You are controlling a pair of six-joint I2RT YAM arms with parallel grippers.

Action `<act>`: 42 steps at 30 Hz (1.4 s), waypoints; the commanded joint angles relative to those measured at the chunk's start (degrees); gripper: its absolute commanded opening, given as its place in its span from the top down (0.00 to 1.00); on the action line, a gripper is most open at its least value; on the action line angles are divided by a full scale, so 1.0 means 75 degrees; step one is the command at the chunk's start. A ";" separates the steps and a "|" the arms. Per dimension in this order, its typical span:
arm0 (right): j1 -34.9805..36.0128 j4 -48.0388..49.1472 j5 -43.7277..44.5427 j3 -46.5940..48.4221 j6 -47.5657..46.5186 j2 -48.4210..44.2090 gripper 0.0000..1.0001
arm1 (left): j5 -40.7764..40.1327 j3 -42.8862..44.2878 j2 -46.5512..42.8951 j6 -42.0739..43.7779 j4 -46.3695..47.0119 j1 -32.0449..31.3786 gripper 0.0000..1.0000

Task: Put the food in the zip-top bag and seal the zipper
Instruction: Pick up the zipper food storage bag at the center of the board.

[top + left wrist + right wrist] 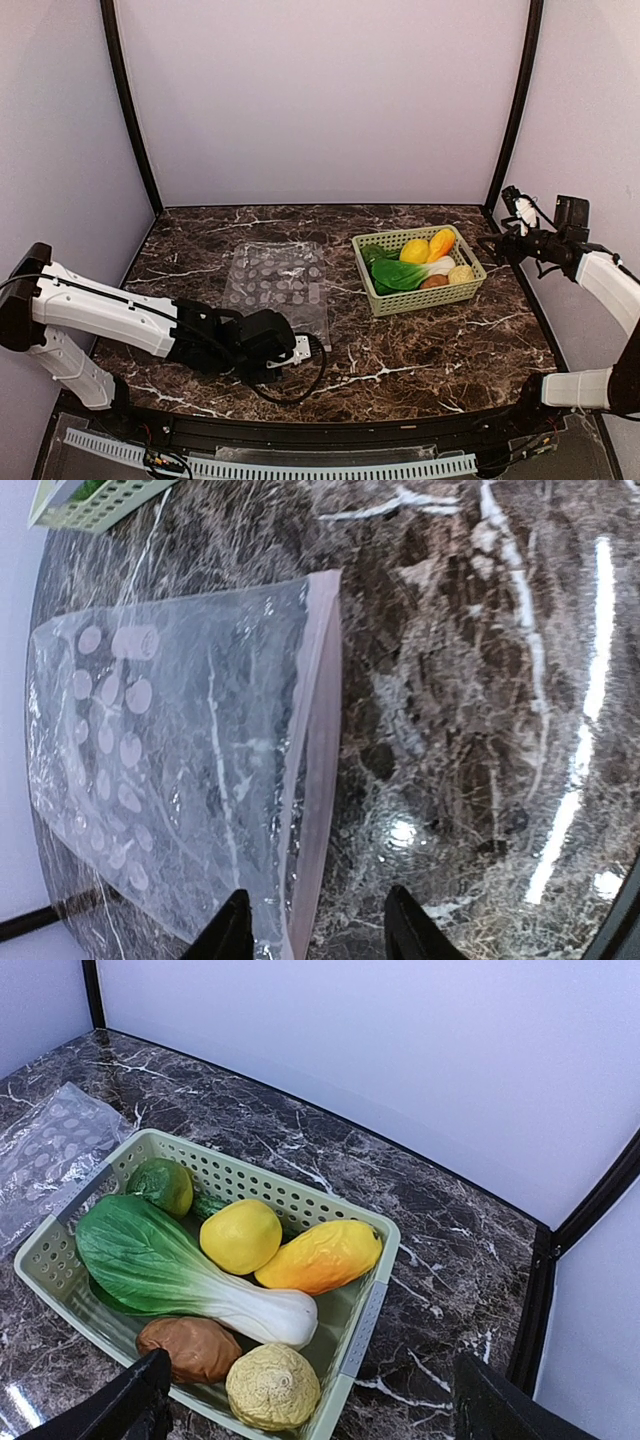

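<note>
The clear zip-top bag (278, 285) lies flat on the marble table, its pinkish zipper (318, 770) along the near edge. My left gripper (315, 935) is open, low over that edge, its fingers straddling the zipper strip. The food lies in a pale green basket (420, 299): yellow lemon (240, 1236), bok choy (175, 1270), orange piece (320, 1257), brown potato (190, 1348), beige round one (272, 1388), green piece (162, 1186). My right gripper (310, 1410) is open and empty, raised at the right of the basket (365, 1315).
Dark corner posts and pale walls close in the table. A black cable (300, 385) loops beside the left wrist. Bare marble lies between bag and basket and in front of the basket.
</note>
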 commanded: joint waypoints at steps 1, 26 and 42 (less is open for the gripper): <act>-0.0056 -0.0028 -0.0167 -0.0085 -0.0096 0.0029 0.06 | -0.1253 -0.0304 0.0272 0.0214 0.0189 -0.0042 0.60; -0.0055 -0.0064 -0.0422 -0.0128 -0.0052 0.0120 0.06 | -0.2538 0.0919 0.2193 -0.0428 0.0561 0.0597 0.94; 0.2895 -0.1857 -0.0306 0.2004 -0.0401 0.2416 0.24 | 0.1214 0.1533 -0.0874 -0.2612 0.1501 0.4044 0.99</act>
